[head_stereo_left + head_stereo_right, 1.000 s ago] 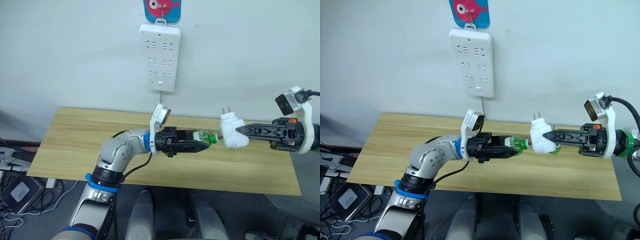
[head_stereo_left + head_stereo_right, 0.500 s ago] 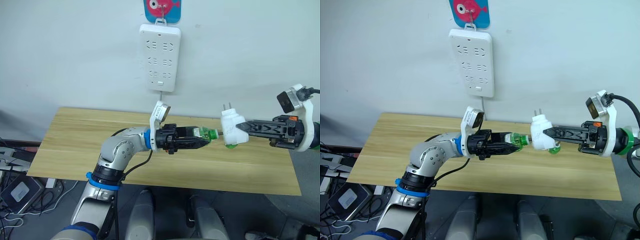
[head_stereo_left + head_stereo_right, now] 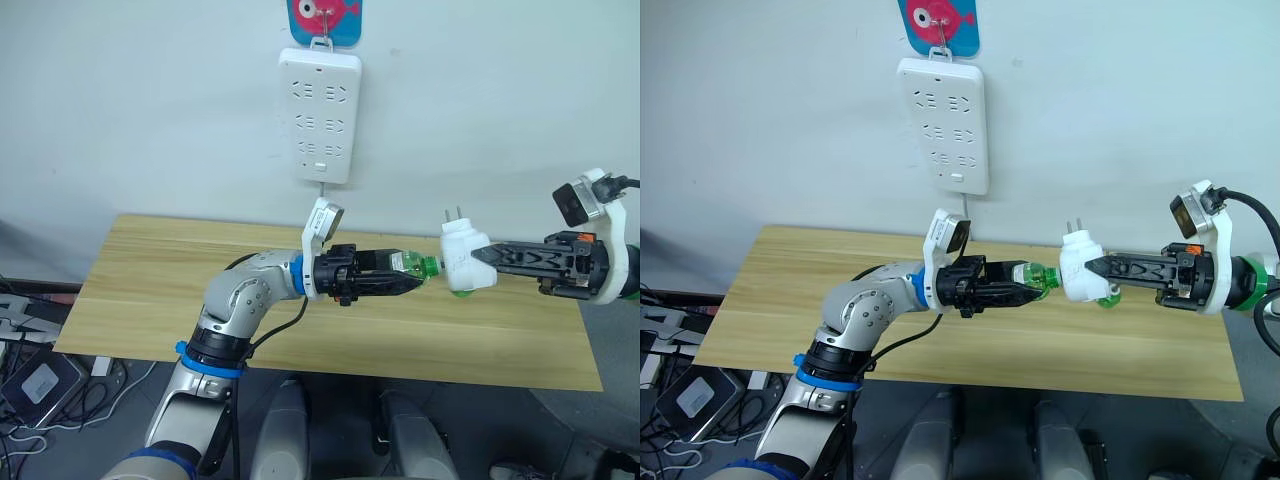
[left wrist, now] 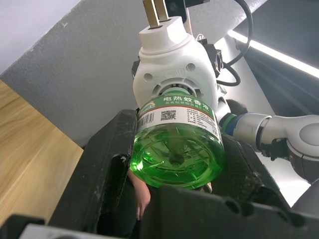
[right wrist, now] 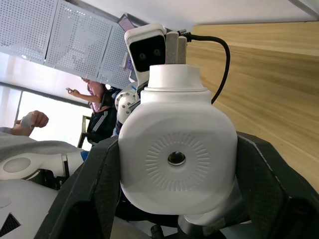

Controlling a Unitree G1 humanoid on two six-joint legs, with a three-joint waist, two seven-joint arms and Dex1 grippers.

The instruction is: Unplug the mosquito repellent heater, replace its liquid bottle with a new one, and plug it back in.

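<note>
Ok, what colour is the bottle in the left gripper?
Green, a white label; the bottle shows best in the left wrist view.

A pale grey wall [image 3: 150, 100] is backing a light wooden counter [image 3: 140, 290]. A white power strip [image 3: 320, 115] is hanging at twelve o'clock from a hook on a blue-and-pink fish plaque [image 3: 325, 18]. Cables and devices [image 3: 35, 375] are lying on the floor at eight o'clock.

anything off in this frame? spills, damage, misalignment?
Nothing stands out. Left tool grips the green bottle, its neck meeting the socket of the mosquito repellent heater held by the right tool above the table. No spill or damage visible. The power strip hangs straight on the wall.
</note>
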